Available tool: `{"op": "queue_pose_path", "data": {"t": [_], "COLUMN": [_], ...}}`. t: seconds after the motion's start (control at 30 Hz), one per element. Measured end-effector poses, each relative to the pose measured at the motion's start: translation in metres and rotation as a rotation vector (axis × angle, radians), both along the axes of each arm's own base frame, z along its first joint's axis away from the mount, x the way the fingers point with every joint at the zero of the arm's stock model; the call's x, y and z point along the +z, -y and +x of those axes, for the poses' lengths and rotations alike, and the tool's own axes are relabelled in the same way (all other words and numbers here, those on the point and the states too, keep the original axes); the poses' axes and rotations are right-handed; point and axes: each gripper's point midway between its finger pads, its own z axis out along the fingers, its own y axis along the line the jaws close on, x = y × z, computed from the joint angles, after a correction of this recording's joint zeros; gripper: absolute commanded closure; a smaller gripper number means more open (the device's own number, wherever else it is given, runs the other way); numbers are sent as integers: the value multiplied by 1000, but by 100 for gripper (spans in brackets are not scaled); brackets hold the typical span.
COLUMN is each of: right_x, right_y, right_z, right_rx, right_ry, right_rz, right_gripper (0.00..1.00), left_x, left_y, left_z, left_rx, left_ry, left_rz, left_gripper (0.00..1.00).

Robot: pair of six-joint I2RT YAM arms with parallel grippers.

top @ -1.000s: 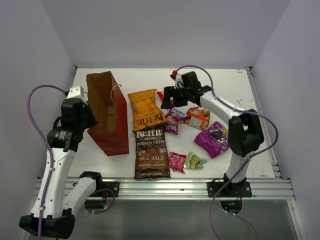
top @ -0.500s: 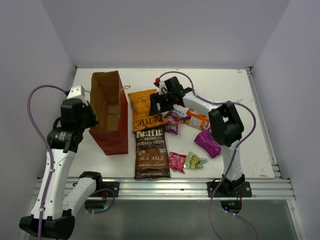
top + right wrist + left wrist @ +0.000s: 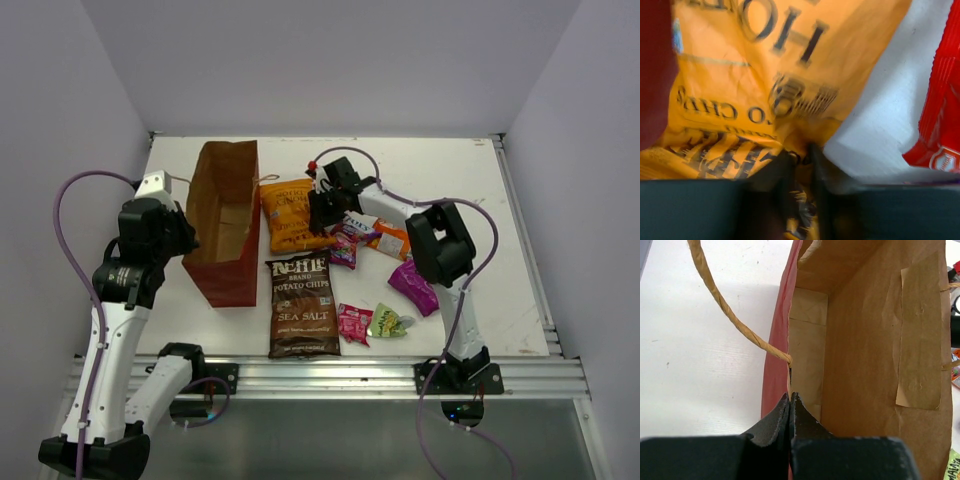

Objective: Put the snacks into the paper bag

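In the right wrist view the orange chip bag (image 3: 765, 75) is blurred, its lettering cut by the top edge and its corner hidden in the pinch of the right tool (image 3: 800, 155). A red packet (image 3: 940, 110) runs off the right edge. The dark red blur at left is perhaps the paper bag (image 3: 655, 75).

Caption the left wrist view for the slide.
Left pincer clamped on the rim of the reddish-brown paper bag, beside its twine handle.

**Both end effectors clamped**

The left arm (image 3: 105, 310) rose steeply from its base. The left end effector (image 3: 790, 407) was pinched tight on the bag (image 3: 865, 340) rim. The right arm (image 3: 445, 255) folded back leftward, and the right end effector (image 3: 799, 162) was closed on the orange packet (image 3: 765, 75) edge.
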Motion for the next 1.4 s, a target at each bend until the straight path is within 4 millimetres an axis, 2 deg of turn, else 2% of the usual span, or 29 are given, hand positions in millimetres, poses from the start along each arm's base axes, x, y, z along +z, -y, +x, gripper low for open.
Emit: {"op": "queue_pose_path", "data": {"t": [0.03,0.23,0.3,0.37,0.43,0.5,0.6,0.7,0.77,0.87,0.93,1.0,1.13,1.4], "right_x": [-4,-9,-5,11,41,86,171,257,317,379,407,426,446,480], "right_y": [0,3,8,14,20,21,20,18,15,7,-4,-19,-54,-111], "right_z": [1,4,5,9,18,31,46,52,51,35,22,8,-14,-55], "right_rx": [-2,-27,-38,-56,-74,-95,-125,-157,-177,-173,-150,-109,-21,113], "right_ry": [-5,1,11,32,86,173,325,488,606,718,765,794,768,674], "right_rz": [-6,-42,-74,-118,-142,-136,-83,-7,65,167,229,301,478,791], "right_gripper": [100,100,100,100,100,100,100,100,100,100,100,100,100,100], "left_x": [0,0,-2,-4,-5,-5,-5,-5,-5,-5,-5,-5,-5,-4], "left_y": [0,2,3,3,4,4,4,4,4,4,4,4,4,4], "left_z": [0,1,2,2,2,3,3,4,5,5,5,5,5,5], "left_rx": [-3,-12,-14,-15,-17,-18,-18,-19,-20,-22,-24,-24,-25,-25], "left_ry": [2,7,4,-1,0,1,5,6,7,7,8,7,7,9], "left_rz": [-1,-6,-7,-8,-9,-10,-10,-10,-10,-8,-6,-6,-6,-6], "left_gripper": [100,100,100,100,100,100,100,100,100,100,100,100,100,100]}}
